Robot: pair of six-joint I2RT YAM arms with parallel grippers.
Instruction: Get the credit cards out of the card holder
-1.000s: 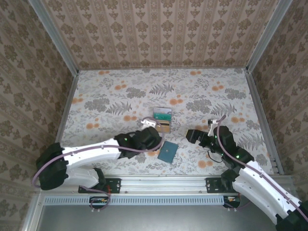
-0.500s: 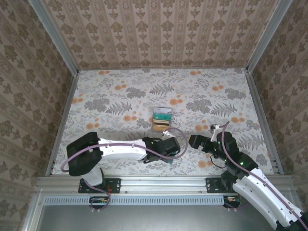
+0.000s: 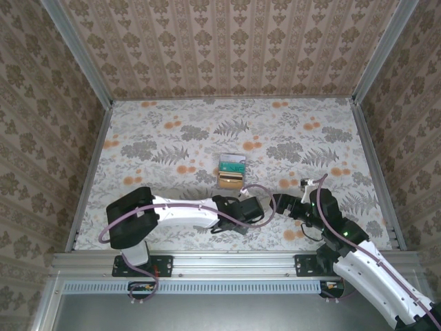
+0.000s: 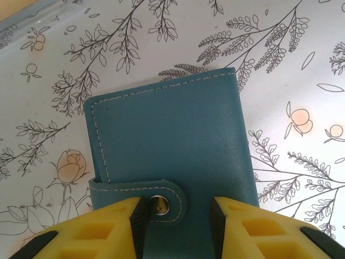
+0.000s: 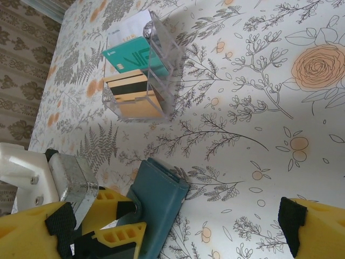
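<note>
Just robot-side of the stand (image 5: 161, 89): wallet (image 4: 172, 135) snapped shut, left gripper (image 4: 178, 216) part-closed astride its tab (image 4: 161, 195) — grasping or not, cannot tell; right gripper (image 5: 176, 224) gaping, empty. Two cards (image 5: 126, 56) in the stand — seemingly early, wallet unopened.

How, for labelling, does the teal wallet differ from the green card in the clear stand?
The wallet is plain stitched teal with a snap tab; the green card carries pale print. The wallet is thick and folded shut; the card is a thin sheet. The wallet is at the left gripper; the card sits in the clear stand. Both are greenish rectangles.
</note>
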